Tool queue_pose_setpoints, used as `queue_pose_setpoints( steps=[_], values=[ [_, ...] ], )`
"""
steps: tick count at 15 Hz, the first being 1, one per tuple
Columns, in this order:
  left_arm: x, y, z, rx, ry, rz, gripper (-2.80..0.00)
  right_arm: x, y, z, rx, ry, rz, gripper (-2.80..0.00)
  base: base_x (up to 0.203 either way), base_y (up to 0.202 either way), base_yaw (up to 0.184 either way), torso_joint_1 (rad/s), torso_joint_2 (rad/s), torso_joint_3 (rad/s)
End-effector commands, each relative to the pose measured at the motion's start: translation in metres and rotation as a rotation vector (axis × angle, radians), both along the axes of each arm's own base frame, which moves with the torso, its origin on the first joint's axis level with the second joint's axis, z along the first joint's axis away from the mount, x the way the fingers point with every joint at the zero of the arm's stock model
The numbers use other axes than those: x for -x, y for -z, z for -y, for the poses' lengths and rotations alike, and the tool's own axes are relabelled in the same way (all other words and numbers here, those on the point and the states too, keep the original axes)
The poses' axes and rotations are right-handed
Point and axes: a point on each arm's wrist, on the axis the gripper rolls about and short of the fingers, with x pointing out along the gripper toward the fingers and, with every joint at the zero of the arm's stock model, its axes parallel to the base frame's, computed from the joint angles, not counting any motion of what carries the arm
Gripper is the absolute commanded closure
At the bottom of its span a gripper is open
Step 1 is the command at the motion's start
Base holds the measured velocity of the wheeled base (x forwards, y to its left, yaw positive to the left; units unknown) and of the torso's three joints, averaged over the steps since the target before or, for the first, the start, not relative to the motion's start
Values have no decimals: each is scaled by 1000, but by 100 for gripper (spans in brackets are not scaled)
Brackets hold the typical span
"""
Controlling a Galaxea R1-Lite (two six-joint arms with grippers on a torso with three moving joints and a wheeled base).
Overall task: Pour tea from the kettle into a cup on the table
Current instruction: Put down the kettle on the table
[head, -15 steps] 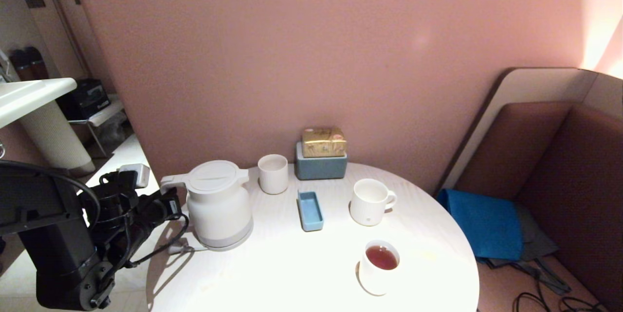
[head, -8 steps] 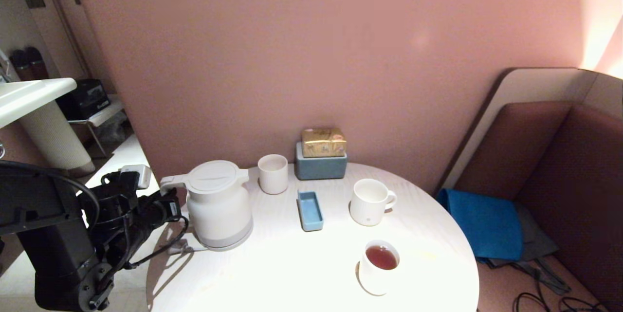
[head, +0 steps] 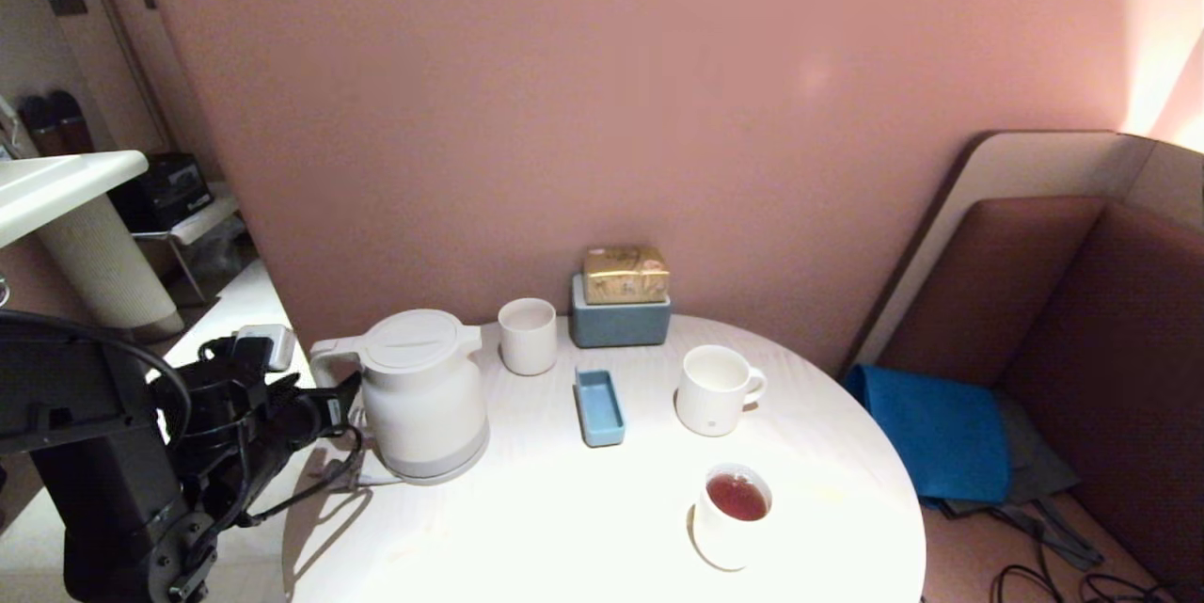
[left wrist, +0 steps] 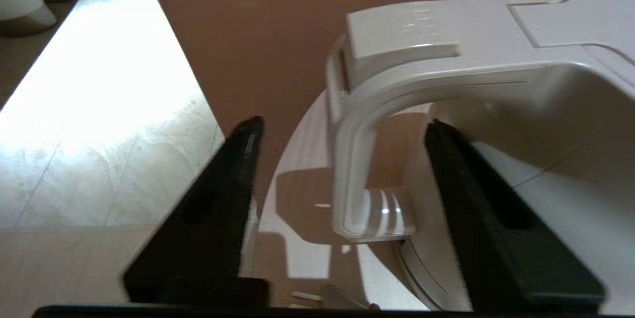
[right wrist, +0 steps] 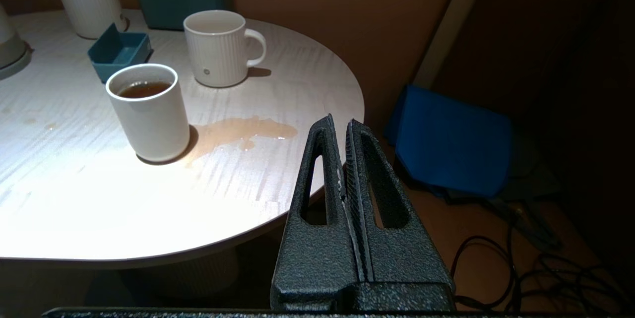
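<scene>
Presently, we found the kettle [head: 423, 393] upright near the desk's [head: 564, 528] left edge. The left gripper [left wrist: 342, 164] had its fingers [left wrist: 233, 179] spread wide on either side of the loop handle [left wrist: 352, 159], clear of it and gripping nothing. The cup [head: 731, 516], holding tea [head: 737, 497], stood near the front right edge beside a brownish spill [right wrist: 238, 132]. The right gripper [right wrist: 345, 129] hung off the desk's right edge, fingers pressed together, empty.
</scene>
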Motion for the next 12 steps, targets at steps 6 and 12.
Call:
queue_pose_setpoints(
  steps=[6,12],
  values=[
    [29,-19,-1,21,1,33,-280,0,0,0,0,-1,-1,0,0,0,0,0,0,0],
    [75,-51,1,45,82,91,-280,0,0,0,0,-1,-1,0,0,0,0,0,0,0]
  ],
)
